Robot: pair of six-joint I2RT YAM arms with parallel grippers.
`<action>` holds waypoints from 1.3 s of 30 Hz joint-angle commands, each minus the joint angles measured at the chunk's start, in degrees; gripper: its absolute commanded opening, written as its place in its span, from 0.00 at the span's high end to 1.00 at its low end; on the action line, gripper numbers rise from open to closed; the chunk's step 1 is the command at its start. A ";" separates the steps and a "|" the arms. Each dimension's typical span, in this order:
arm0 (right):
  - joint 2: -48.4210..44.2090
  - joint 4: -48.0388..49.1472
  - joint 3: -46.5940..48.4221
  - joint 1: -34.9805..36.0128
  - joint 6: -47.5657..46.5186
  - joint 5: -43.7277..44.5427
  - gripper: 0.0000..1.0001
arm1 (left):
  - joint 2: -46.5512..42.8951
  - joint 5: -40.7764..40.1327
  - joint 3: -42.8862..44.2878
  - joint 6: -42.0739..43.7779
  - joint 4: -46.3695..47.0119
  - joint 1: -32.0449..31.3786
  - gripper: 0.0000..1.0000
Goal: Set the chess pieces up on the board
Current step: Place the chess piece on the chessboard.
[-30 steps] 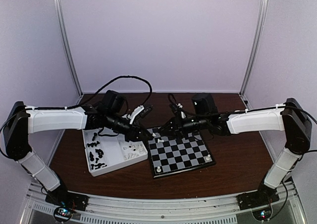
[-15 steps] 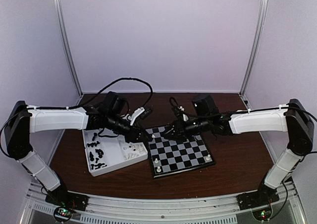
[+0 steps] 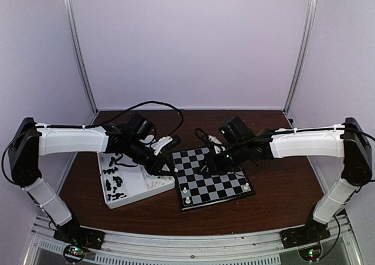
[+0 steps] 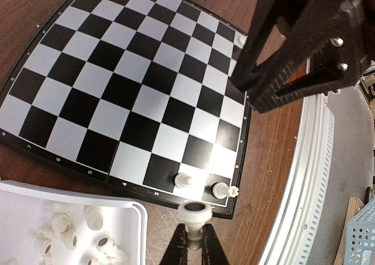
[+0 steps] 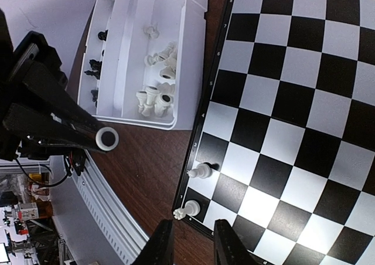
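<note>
Your brown wooden table (image 3: pixel 275 201) sits inside pale lilac walls (image 3: pixel 193 42). The board (image 3: pixel 212 177) lies mid-table, just beside the white tray (image 3: pixel 133 186). Your left gripper (image 4: pixel 195 234) pinches a white piece (image 4: pixel 195 212) near the board's corner. Your right gripper (image 5: pixel 192 228) hangs parted and empty above the board.

Lilac walls (image 3: pixel 187 42), dark wooden table (image 3: pixel 281 189)
</note>
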 commanded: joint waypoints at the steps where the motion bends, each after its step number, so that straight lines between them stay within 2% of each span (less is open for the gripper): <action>1: 0.97 -1.57 1.44 0.94 -2.27 4.70 0.74 | 4.57 -3.82 5.42 -0.23 -5.24 -0.59 0.93; 7: -0.26 -4.35 1.12 0.90 -4.01 8.94 0.74 | 12.95 -8.71 16.76 -0.47 -20.02 -1.50 0.94; 11: -2.15 -2.53 -1.48 0.83 -3.48 11.55 0.74 | 18.19 -9.70 24.82 -2.95 -27.97 -1.80 0.94; 17: -7.70 1.59 -6.45 0.66 -1.78 18.16 0.74 | 23.81 -7.18 32.42 -10.58 -32.47 -1.80 0.92; 22: -12.07 2.49 -9.43 0.49 -2.23 21.71 0.74 | 29.79 -8.50 40.23 -13.50 -39.01 -1.80 0.91; 35: -14.41 3.67 -12.60 -0.51 -2.38 21.74 0.74 | 45.06 -14.09 62.29 -12.20 -59.24 -1.80 0.90; 39: -14.63 3.82 -12.88 -0.78 -2.63 21.42 0.74 | 46.78 -15.50 64.68 -11.89 -61.29 -1.80 0.89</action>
